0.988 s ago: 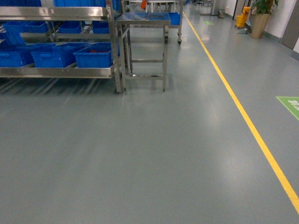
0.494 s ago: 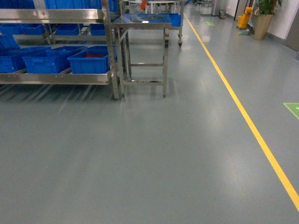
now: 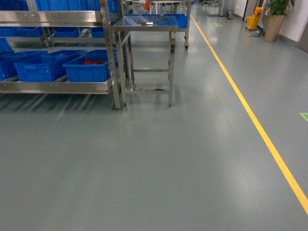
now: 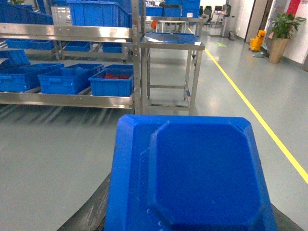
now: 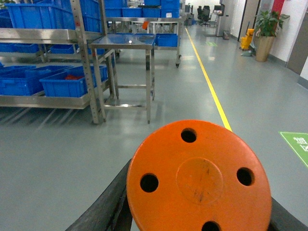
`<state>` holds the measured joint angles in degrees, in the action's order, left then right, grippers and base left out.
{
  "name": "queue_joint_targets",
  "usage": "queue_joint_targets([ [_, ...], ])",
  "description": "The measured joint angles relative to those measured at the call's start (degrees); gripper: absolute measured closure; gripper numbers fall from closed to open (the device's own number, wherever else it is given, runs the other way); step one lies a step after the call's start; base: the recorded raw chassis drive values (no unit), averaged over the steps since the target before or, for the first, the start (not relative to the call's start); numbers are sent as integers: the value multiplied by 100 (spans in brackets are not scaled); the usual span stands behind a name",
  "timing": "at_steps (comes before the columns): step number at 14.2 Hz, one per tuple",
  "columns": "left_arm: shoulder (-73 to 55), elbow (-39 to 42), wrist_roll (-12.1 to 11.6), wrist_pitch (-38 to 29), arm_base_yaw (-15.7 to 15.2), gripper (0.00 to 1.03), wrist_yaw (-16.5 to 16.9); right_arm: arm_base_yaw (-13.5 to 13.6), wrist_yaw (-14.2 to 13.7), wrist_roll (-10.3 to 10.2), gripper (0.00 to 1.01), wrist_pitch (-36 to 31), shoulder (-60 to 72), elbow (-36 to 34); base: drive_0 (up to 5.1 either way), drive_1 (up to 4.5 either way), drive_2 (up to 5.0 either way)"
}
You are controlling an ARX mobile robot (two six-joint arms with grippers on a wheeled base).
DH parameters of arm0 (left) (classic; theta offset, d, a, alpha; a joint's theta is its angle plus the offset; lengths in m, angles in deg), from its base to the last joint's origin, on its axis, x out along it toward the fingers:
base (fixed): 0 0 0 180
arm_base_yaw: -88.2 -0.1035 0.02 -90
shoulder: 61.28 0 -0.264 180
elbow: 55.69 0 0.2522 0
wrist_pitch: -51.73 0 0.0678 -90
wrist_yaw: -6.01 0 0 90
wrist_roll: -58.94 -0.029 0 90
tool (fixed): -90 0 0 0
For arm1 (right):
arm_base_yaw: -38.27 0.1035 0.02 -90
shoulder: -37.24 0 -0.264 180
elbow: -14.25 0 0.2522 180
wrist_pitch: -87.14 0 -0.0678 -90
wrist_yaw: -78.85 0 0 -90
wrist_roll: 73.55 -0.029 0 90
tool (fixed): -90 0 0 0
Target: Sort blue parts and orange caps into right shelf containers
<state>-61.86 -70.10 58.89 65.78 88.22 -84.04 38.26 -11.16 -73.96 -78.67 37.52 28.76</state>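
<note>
A blue part (image 4: 192, 178) fills the left wrist view; an orange cap (image 5: 199, 178) with four holes fills the right. Gripper jaws are partly visible, both closed on something. The blue crates (image 3: 89, 67) sit on the steel shelf (image 3: 53, 86) at ten o'clock, close together.

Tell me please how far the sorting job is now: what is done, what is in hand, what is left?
Done: one blue crate on the low shelf already holds something red-orange. In hand: a blue part fills the left wrist view and an orange cap the right, apparently carried. Left: the shelf is still across open floor, so both need delivering.
</note>
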Motion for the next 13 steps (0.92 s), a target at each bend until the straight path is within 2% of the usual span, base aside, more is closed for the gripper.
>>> queue_joint_targets([
  [13,-2,0,0,11,0,62,2,0,2,2,56,-9,0,0,2,421,-418],
])
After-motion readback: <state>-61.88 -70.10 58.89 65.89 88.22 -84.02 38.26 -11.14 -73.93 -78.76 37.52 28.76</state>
